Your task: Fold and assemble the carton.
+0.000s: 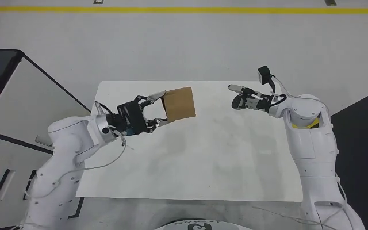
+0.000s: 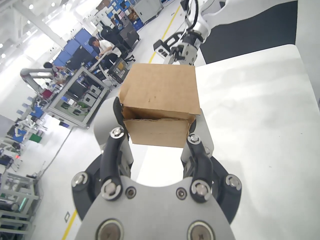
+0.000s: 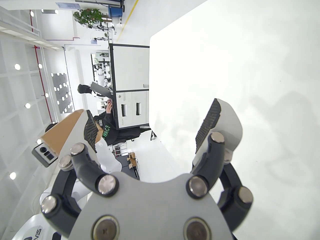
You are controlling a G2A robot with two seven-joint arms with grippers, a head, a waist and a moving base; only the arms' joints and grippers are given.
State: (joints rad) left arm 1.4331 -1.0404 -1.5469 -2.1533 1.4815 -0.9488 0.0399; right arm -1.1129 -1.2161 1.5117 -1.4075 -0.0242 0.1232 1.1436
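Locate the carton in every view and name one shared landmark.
Top view: carton left of centre, held by the left gripper.
Left wrist view: carton centre, between that gripper's fingers.
Right wrist view: carton far off, partly behind a finger of the right gripper.
Shared landmark: the white table.

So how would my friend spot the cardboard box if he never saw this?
Start at the big white table. Toward its far left corner, the left gripper clamps a brown cardboard carton between its fingers. It is the only brown thing there, boxy, with folded flaps at the gripper's end; the right gripper across from it is open and empty.
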